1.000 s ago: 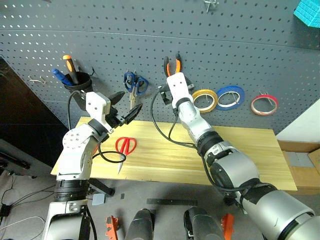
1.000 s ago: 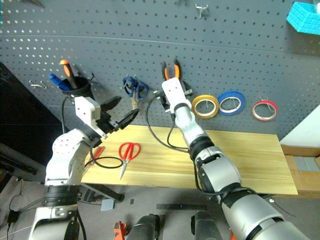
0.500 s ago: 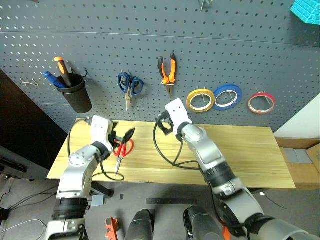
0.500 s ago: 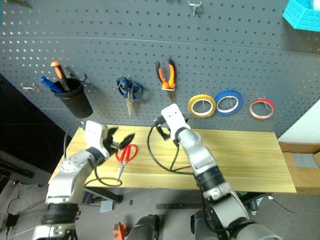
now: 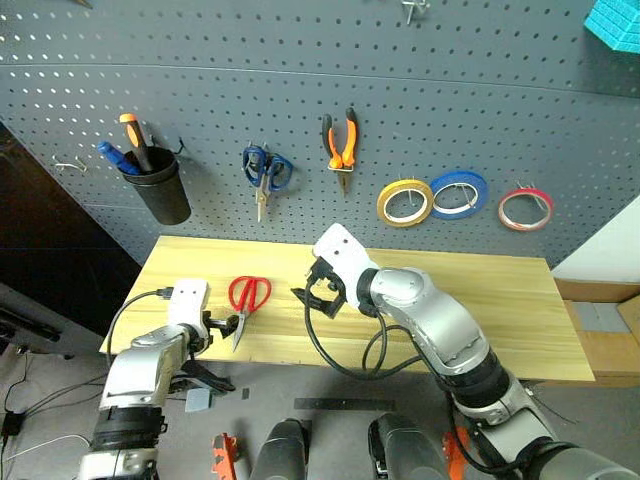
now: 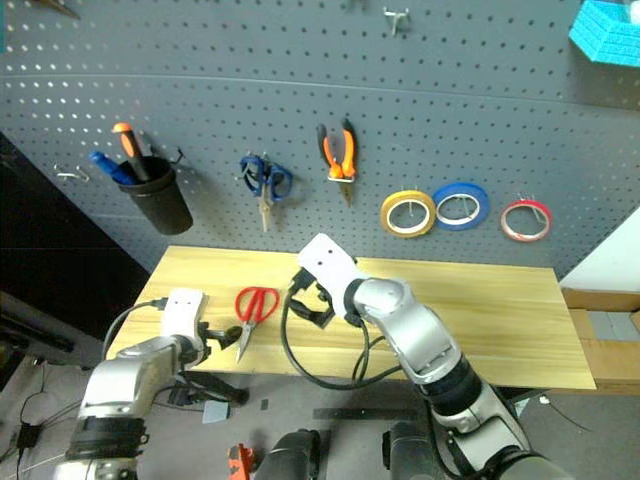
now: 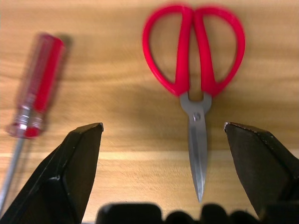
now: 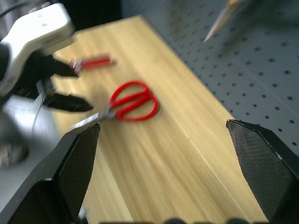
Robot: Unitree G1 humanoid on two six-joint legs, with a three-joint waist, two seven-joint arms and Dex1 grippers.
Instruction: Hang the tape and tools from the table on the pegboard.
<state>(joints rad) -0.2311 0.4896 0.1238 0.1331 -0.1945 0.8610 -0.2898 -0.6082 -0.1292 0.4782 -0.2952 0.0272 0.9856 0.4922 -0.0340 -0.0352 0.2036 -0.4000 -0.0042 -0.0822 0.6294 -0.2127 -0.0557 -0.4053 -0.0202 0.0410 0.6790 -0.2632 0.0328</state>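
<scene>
Lying flat on the desk [image 5: 480,300], at twelve o'clock from the left tool [image 7: 161,175], whose fingers stand apart and empty, the red-handled scissors [image 7: 195,88] are judged light, stiff and thin, best pinched at the pivot; the red screwdriver [image 7: 32,100] lies at ten o'clock. The right tool [image 8: 163,175] is likewise spread, holding nothing.

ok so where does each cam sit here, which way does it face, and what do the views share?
Left eye view: head, facing forward and down at the table and pegboard; both arms show.
Right eye view: same head camera's other eye, same scene, same arms.
Left wrist view: on the left wrist, looking down at the red-handled scissors and red-handled screwdriver; its own open fingers show.
Right wrist view: on the right wrist, looking across the table; its own open fingers and the left gripper show.
Shared: all four show the scissors.
</scene>
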